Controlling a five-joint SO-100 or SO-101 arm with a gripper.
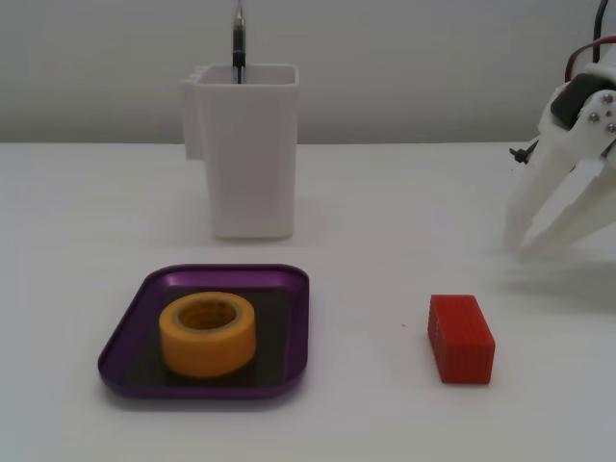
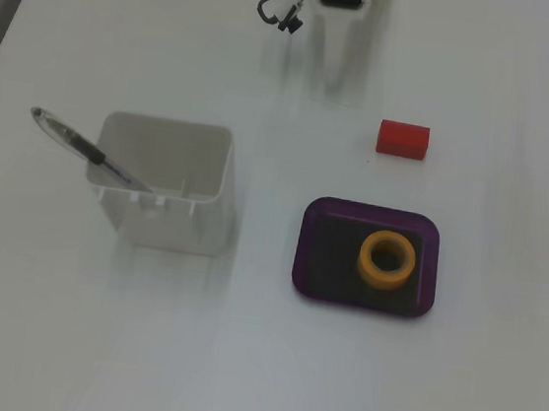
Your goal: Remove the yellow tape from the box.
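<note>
Yellow tape (image 1: 208,333) sat flat inside box (image 1: 287,332), well apart from fingers (image 1: 539,226); fingers shut, empty, near worktop (image 1: 385,241).

One thick orange-yellow tape roll (image 1: 208,333) on show, one shallow purple metallic tray (image 1: 292,332), one red ribbed block (image 1: 461,338) out at three o'clock, one tall white plastic container (image 1: 250,154) at twelve, one pen (image 2: 87,150) inside it, one white claw (image 1: 521,241).

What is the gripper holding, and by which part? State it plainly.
Nothing. The gripper is shut and empty, off to the side; the yellow tape lies untouched in the purple tray.
</note>
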